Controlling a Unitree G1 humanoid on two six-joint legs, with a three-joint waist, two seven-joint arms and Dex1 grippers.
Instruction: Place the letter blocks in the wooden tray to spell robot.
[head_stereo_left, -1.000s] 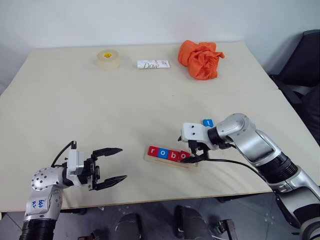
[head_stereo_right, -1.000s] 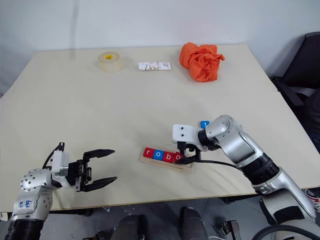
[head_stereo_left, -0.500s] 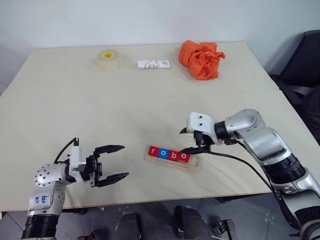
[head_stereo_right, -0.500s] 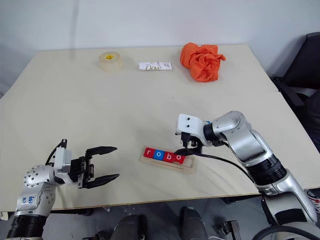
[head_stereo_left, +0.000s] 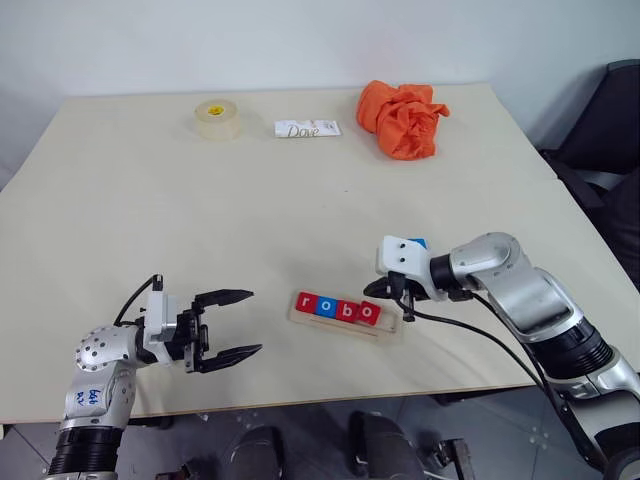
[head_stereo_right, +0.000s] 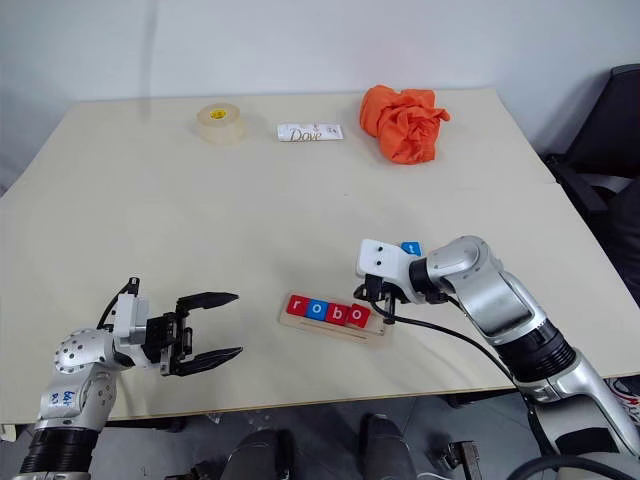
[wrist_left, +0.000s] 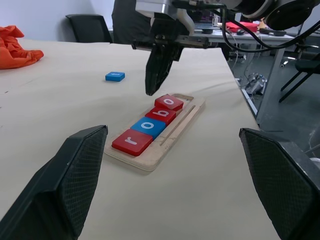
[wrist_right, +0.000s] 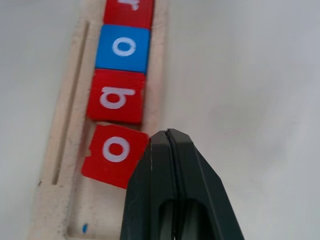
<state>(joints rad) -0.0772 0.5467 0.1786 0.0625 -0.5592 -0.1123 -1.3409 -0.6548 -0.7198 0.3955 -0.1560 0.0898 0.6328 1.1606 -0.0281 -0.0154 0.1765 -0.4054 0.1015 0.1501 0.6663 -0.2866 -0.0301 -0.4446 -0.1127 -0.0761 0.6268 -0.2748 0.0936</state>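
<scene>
Your right gripper (wrist_right: 170, 137) is clenched on nothing, tips just beside the crooked 2nd o (wrist_right: 114, 153) in the wooden tray (head_stereo_left: 385, 330); r, o, b seated. Blue t block (wrist_left: 115, 76) sits behind it. Left gripper (head_stereo_left: 232, 324) wide apart, empty.

four letter blocks (head_stereo_left: 338, 309) reading r, o, b, o lie in the wooden tray (head_stereo_left: 392, 331); the right tool (head_stereo_left: 405, 306) hangs just beside its empty end, left tool (head_stereo_left: 243, 324) well apart, spread.

Four blocks (head_stereo_left: 338, 309) in tray (head_stereo_left: 385, 330); blue "t" (wrist_left: 115, 76) apart.
</scene>
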